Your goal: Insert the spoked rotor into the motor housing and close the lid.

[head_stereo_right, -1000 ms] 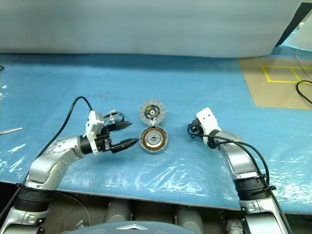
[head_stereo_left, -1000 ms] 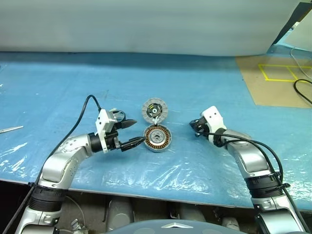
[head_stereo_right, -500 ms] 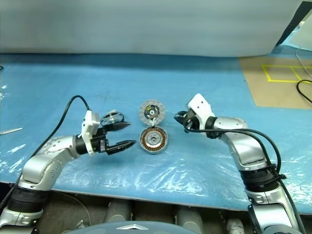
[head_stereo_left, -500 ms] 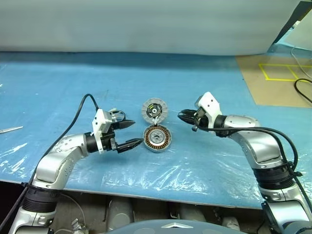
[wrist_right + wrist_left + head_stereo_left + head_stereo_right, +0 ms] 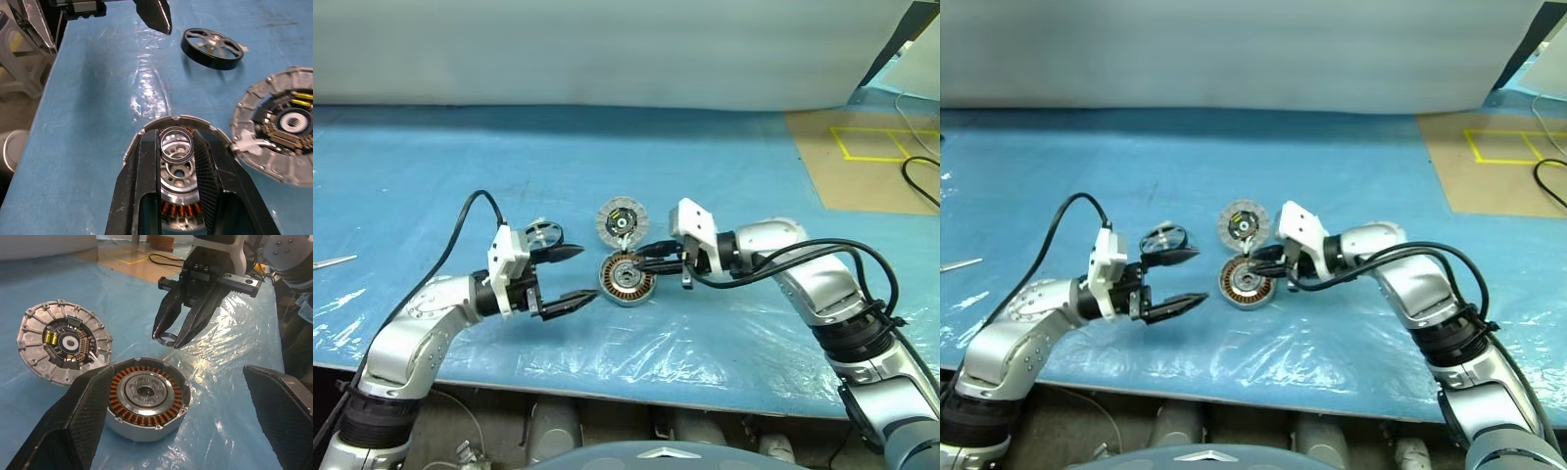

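Ring held directly over the motor housing [image 5: 146, 399].
Right gripper [image 5: 171, 340] pinches a small metal ring [image 5: 177, 145] above the hub; wide-open, empty left gripper [image 5: 566, 277] sits nearer the spoked rotor [image 5: 212, 48], mid-left of frame.

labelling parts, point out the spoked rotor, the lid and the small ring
spoked rotor [image 5: 212, 41], right wrist view, hub.
lid [image 5: 65, 341], left wrist view, dark centre.
small ring [image 5: 176, 151], right wrist view, rim.

The desk [image 5: 724, 166] was covered in a bright blue sheet with a glossy clear film at the near edge. The motor housing [image 5: 146, 404] was grey, ringed inside with copper-brown windings around a silvery hub. The lid [image 5: 63, 342] showed pale grey segments around a dark centre with yellow parts. The spoked rotor [image 5: 212, 48] was black with silvery spokes. A small silvery ring [image 5: 176, 151] sat between black fingers [image 5: 146, 196].
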Controlling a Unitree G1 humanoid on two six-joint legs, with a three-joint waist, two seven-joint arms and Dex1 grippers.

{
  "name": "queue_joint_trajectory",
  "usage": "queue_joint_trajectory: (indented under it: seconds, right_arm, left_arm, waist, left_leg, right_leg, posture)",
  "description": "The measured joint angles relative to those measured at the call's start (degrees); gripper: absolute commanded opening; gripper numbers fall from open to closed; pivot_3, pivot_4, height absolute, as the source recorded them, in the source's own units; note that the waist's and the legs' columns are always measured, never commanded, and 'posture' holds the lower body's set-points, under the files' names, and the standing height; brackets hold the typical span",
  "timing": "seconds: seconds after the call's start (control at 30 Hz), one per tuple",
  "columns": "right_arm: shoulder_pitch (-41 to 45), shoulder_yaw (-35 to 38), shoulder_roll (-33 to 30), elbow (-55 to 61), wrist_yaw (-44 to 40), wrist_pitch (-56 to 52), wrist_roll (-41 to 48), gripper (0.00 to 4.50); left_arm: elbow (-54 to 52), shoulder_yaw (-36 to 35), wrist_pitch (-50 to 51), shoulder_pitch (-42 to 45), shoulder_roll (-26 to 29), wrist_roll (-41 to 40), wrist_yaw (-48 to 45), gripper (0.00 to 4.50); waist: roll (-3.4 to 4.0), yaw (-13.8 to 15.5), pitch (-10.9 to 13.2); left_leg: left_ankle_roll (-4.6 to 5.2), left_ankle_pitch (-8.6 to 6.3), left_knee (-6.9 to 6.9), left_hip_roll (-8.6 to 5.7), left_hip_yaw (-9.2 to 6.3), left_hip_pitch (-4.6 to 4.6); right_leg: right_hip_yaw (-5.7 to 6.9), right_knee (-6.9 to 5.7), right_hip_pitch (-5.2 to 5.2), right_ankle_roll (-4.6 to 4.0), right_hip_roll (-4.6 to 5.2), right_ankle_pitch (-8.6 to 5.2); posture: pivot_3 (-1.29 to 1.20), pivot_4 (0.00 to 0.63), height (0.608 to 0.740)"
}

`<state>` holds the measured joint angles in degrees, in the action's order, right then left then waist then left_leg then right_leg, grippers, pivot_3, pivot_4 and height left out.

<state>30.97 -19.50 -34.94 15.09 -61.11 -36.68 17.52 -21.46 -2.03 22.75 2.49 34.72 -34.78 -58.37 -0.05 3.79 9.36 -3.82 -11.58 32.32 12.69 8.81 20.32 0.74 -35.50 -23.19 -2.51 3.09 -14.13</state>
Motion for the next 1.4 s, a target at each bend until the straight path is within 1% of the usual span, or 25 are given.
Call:
queue_joint_trajectory:
  seconds: [0.13,0.2,0.33,0.6,0.83,1.13,1.4]
  right_arm:
    - [0.7,-2.1,1.9,-3.1,-0.2,2.6,-1.9,0.57]
    - [1.3,-2.7,2.8,-5.8,0.1,4.3,-3.5,0.57]
    - [1.5,-3.0,3.9,-8.4,0.3,5.9,-4.9,0.57]
    - [0.9,-3.3,3.4,-8.9,-0.9,6.8,-6.3,0.57]
    - [0.9,-4.2,6.7,-14.0,0.1,9.1,-8.6,0.57]
    - [0.0,-4.2,6.3,-15.8,-0.1,11.7,-10.5,0.57]
    - [0.0,-4.2,6.6,-15.9,-0.1,11.7,-10.7,0.57]
  left_arm:
    - [-0.4,0.4,-3.1,-2.8,0.2,2.8,0.0,4.50]
    - [-0.3,1.0,-6.5,-3.7,-0.2,5.3,0.0,4.50]
    - [-0.2,1.5,-9.7,-4.9,-2.4,6.9,1.3,4.50]
    - [-0.1,2.5,-10.5,-7.4,-2.2,7.4,1.2,4.50]
    - [1.3,3.3,-12.8,-7.1,-1.5,9.3,0.0,4.50]
    - [1.3,4.0,-13.0,-7.2,-1.5,9.6,0.2,4.50]
    - [1.3,4.3,-12.8,-7.0,-1.5,9.7,0.9,4.50]
  waist:
    - [0.00,0.0,0.0]
    - [0.00,0.1,0.0]
    - [0.00,0.1,0.0]
    - [0.00,0.1,0.0]
    - [0.00,0.0,0.0]
    - [0.00,0.0,0.0]
    - [0.00,0.0,0.0]
  left_leg:
    - [0.00,0.00,0.03,0.00,0.01,0.01]
    - [0.00,0.00,0.05,0.01,0.01,0.02]
    - [0.00,0.00,0.09,0.01,0.01,0.03]
    - [0.00,0.00,0.08,0.03,0.01,0.00]
    - [0.00,0.00,0.16,0.03,0.04,-0.02]
    - [0.00,0.00,0.14,0.03,0.04,-0.04]
    - [0.01,0.00,0.16,0.04,0.05,-0.05]
  right_leg:
    - [0.00,0.01,0.00,0.00,0.01,0.00]
    - [0.00,0.00,0.00,0.00,0.01,0.00]
    - [-0.01,-0.01,0.00,-0.01,0.01,0.00]
    - [0.00,-0.05,0.00,0.00,-0.01,0.00]
    - [-0.02,-0.12,0.00,-0.01,0.00,0.00]
    - [-0.02,-0.14,0.00,-0.01,0.00,0.00]
    - [-0.02,-0.15,0.00,-0.02,0.00,0.00]
  posture:
    - [0.00,0.150,0.740]
    - [0.00,0.150,0.740]
    - [0.00,0.150,0.740]
    - [0.00,0.150,0.740]
    - [0.00,0.150,0.740]
    - [0.00,0.150,0.740]
    - [0.00,0.150,0.740]
